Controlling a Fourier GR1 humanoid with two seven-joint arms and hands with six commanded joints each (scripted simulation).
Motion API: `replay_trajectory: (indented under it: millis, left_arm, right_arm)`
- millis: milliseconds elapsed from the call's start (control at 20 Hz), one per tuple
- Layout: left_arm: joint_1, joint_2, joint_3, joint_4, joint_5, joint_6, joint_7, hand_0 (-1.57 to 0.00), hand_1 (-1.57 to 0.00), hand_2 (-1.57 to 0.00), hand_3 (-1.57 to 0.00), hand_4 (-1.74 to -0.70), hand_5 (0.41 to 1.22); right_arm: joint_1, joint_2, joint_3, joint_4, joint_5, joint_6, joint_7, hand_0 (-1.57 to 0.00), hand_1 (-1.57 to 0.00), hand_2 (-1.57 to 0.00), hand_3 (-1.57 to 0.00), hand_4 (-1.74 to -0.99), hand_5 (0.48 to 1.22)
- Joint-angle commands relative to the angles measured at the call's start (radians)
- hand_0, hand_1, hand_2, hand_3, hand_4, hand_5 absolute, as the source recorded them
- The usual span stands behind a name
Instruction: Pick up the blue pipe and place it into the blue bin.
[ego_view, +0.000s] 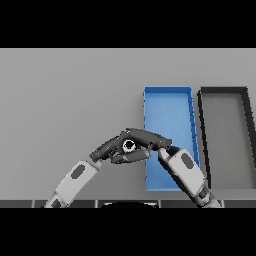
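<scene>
Meeting above the grey table (60, 100), just off the left wall of the blue bin (167, 115): the left hand (106, 148) and the right hand (150, 138), dark against the pale surface and overlapping each other. Reaching in from the lower left on a white and grey arm (75, 177), the left hand points to the right and sits lower in the view. Coming from the lower right on the other arm (185, 170), which crosses over the near part of the blue bin, the right hand points to the left and lies along the top of the left one.

Impossible to tell for either hand whether spread, pressed together or pinching, with the two so tangled in the view. Showing between them, a small pale ring (129, 145) with a dark centre, touching or nearly touching both hands.

As for the blue pipe, no telling where it lies. Could be the ring, seen end-on, but not clear enough to say. Nothing showing on the bare blue floor of the bin beyond the right arm.

Standing just to the right of the blue bin, side by side with it and close to touching: a dark bin (222, 90) with a grey floor, long sides running away from the robot like its neighbour's.
</scene>
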Motion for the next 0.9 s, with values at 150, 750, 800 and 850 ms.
replay_trajectory:
  millis: [150, 750, 800, 850]
  left_arm:
    - [-0.006, 0.041, -0.004, 0.000, -0.062, -0.051, -0.061, -0.38, -0.35, -0.32, -0.35, -1.09, 1.113]
    - [0.001, 0.025, 0.004, 0.020, -0.046, -0.032, 0.063, -0.03, -0.02, -0.02, -0.02, -0.89, 0.576]
    - [-0.008, 0.017, 0.005, 0.029, -0.051, -0.024, 0.086, -0.02, -0.02, -0.02, -0.02, -0.90, 0.569]
    - [-0.006, 0.017, 0.003, 0.023, -0.053, -0.020, 0.090, -0.02, -0.01, -0.01, -0.01, -0.90, 0.562]
  right_arm:
    - [0.004, 0.028, -0.011, -0.023, 0.012, 0.012, 0.045, -1.56, -1.56, -1.56, -1.56, -1.492, 1.207]
    - [0.006, 0.086, -0.068, -0.020, 0.041, 0.065, 0.038, -1.57, -1.57, -1.57, -1.57, -1.489, 1.220]
    - [0.012, 0.093, -0.069, -0.025, 0.041, 0.060, 0.047, -1.57, -1.57, -1.57, -1.57, -1.488, 1.220]
    - [0.003, 0.101, -0.076, -0.025, 0.026, 0.051, 0.070, -1.57, -1.57, -1.57, -1.57, -1.489, 1.220]
